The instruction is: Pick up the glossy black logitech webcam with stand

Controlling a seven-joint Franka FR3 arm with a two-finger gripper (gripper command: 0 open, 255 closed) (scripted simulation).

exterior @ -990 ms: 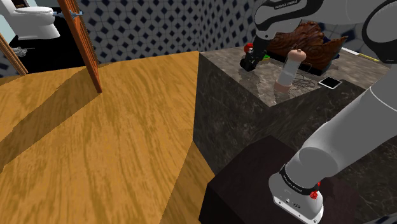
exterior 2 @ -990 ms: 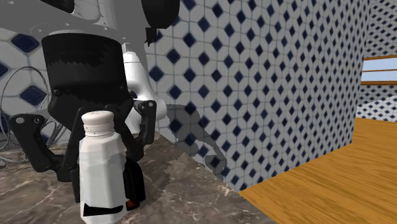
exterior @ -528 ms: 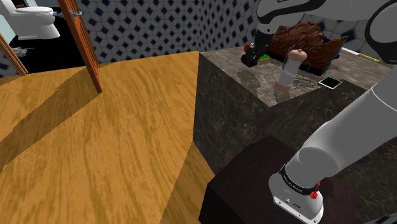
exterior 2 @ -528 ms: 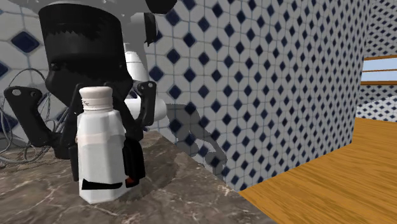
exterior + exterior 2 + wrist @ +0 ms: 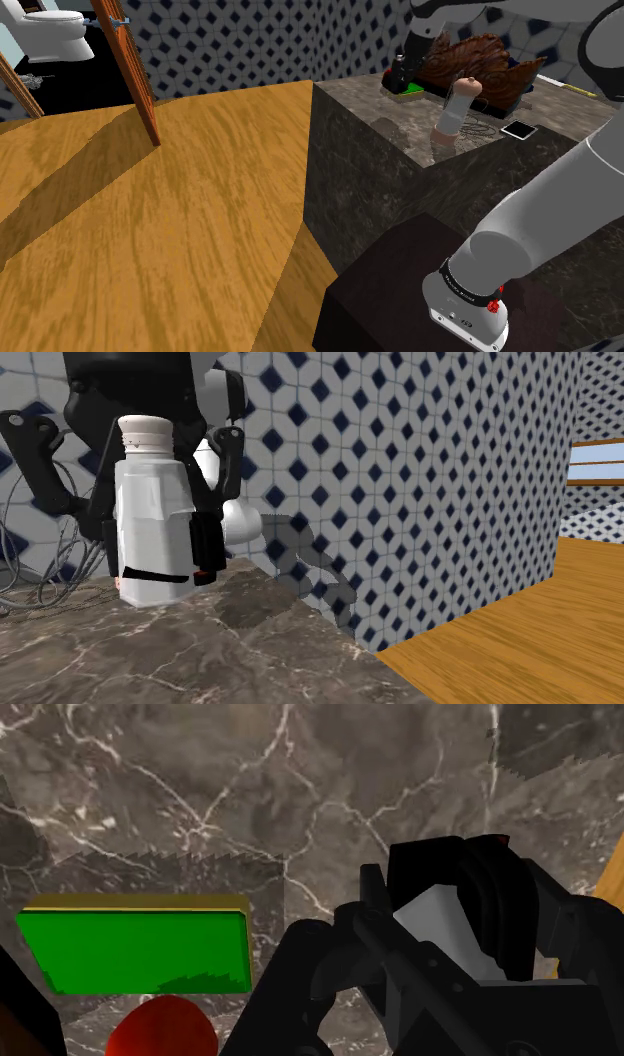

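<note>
Second exterior view: 1 all-black pincer (image 5: pixel 152 557) hangs at the upper left of the frame, its 2 jointed fingers (image 5: pixel 35 462) drawn in around 1 webcam (image 5: pixel 150 502) and gripping it from either side. The webcam is drawn with a white, faceted, bottle-like body, a pale ribbed top and 1 thin black band low down. A black upright piece with a red spot sits against its right side. Its base is low over the dark, white-veined marble worktop (image 5: pixel 260 662); whether the 2 touch cannot be told. Grey wires (image 5: pixel 25 542) loop at the left edge, and 1 wall (image 5: pixel 420 482) of white tiles with blue diamonds runs across the centre.

Shoulder view: pincer and webcam are at the upper right of the frame, at the worktop's far end, just above 1 flat green block (image 5: pixel 409 96). Further right are 1 rough brown basket-like thing (image 5: pixel 480 60), 1 pale bottle (image 5: pixel 453 112) with a tan cap and 1 thin slab (image 5: pixel 520 130) with a dark face and a white rim. A grained wooden floor (image 5: pixel 150 220) spreads left, with 1 wooden door (image 5: pixel 125 60) and 1 white toilet (image 5: pixel 55 30) at upper left.

Wrist view: 1 glossy red ball (image 5: pixel 160 1029) lies just beside the green block.
</note>
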